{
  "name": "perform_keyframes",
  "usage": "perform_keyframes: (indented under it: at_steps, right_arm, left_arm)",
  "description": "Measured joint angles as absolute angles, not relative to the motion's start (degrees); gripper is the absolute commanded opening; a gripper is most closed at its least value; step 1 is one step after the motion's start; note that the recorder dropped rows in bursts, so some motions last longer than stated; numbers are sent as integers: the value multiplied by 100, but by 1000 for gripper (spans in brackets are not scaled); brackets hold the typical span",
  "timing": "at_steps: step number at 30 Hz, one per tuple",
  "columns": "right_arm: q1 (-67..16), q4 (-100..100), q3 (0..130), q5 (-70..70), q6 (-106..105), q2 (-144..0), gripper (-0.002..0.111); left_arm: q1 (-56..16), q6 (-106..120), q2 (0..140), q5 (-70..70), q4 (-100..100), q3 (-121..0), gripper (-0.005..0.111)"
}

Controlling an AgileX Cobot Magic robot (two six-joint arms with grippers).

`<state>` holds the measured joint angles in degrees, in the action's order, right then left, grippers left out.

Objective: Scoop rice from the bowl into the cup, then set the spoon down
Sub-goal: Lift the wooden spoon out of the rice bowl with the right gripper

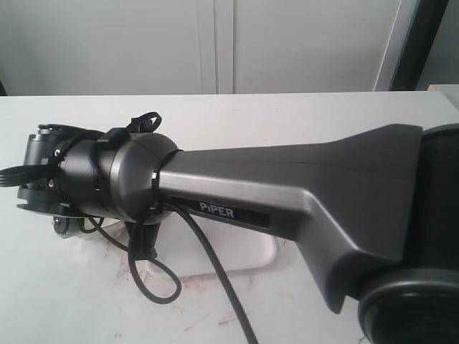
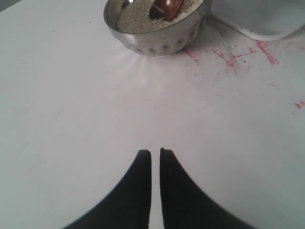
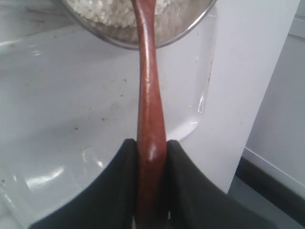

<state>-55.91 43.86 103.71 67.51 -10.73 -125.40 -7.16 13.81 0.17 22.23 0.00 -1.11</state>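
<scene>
One bowl holds rice, spoon; right tool clamps spoon; left tool together.

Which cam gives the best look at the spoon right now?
Right wrist view: the spoon handle runs from the right gripper, shut on it, to the bowl. Left wrist view shows only its scoop in the rice. Exterior view: the arm hides it.
</scene>
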Motion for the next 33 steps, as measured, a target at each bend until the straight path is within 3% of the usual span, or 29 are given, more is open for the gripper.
perform_keyframes:
  at_steps: [33]
  right_arm:
    - [-5591,4059,10371,6741,-61,-12503,0]
  left_arm:
    - [-716,1381,17,2223,0,-111,14]
